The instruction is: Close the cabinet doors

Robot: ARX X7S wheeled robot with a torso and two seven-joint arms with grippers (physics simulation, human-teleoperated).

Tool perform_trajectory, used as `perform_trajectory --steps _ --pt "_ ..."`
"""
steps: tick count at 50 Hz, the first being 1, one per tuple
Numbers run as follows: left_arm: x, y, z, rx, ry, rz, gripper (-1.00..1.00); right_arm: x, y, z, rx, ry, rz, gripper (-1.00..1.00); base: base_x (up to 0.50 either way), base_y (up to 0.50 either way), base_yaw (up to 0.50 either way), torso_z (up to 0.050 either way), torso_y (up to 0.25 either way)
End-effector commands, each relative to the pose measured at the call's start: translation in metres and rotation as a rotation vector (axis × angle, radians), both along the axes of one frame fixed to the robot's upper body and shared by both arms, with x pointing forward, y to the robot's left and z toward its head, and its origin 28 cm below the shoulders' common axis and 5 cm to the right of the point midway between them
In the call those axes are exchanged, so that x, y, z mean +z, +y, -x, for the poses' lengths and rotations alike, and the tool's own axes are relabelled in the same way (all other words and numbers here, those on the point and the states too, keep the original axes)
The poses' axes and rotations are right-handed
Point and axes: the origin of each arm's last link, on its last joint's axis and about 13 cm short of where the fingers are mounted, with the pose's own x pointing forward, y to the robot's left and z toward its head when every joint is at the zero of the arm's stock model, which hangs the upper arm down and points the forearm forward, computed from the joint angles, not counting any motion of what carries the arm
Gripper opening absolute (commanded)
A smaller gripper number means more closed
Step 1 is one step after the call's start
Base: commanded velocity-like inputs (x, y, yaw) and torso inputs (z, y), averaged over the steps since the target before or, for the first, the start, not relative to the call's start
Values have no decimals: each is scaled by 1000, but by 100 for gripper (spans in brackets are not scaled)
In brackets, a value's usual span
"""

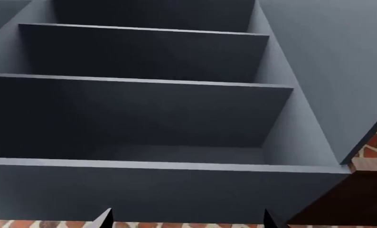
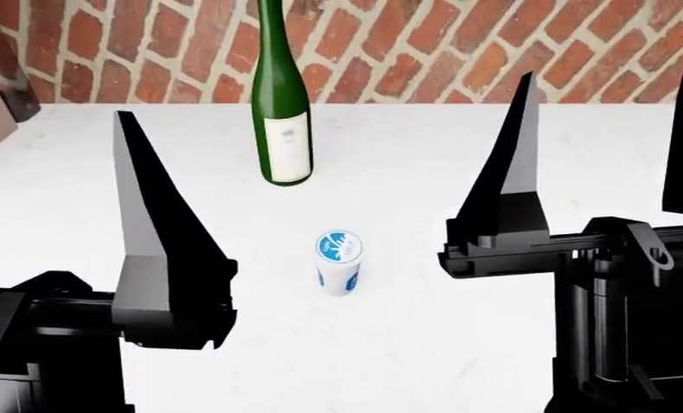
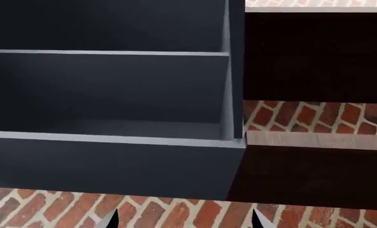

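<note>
Both tools, left (image 2: pixel 49 224) and right (image 2: pixel 599 142), stand open and empty; the open cabinet (image 1: pixel 144 114) lies above the worktop (image 2: pixel 433 172), its door (image 1: pixel 340 71) nearer the left arm.

The wine bottle (image 2: pixel 280 103) loses its neck past the head view's top edge. Both wrist views crop the cabinet (image 1: pixel 144 118) — no doors fully visible, and only pincer tips poke in, so grip's unclear.

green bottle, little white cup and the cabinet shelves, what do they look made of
Green bottle: likely glass, glossy, tinted dark green, paper-like label. White cup: probably plastic, smooth body, printed blue-and-white lid that may be foil. Cabinet shelves: flat matte grey panels, looks like painted board, no grain visible.
</note>
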Motion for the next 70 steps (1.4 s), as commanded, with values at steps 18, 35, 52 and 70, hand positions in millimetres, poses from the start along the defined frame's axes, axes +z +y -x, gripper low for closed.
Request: perform_trajectory --steps 18,35,52,70 --pt "1 0 1 11 -14 -3 100 1 -1 2 0 -13 -9 100 0 0 0 49 0" --pt "1 0 1 15 -16 -5 100 2 -1 2 -1 -12 -15 100 0 0 0 50 0" --pt "0 0 1 -4 -16 10 100 3 -2 3 -5 -24 -9 100 210 0 0 21 0" --pt "-1 -1 2 -3 -16 3 100 63 -49 41 174 -172 -419 100 0 0 0 0 0"
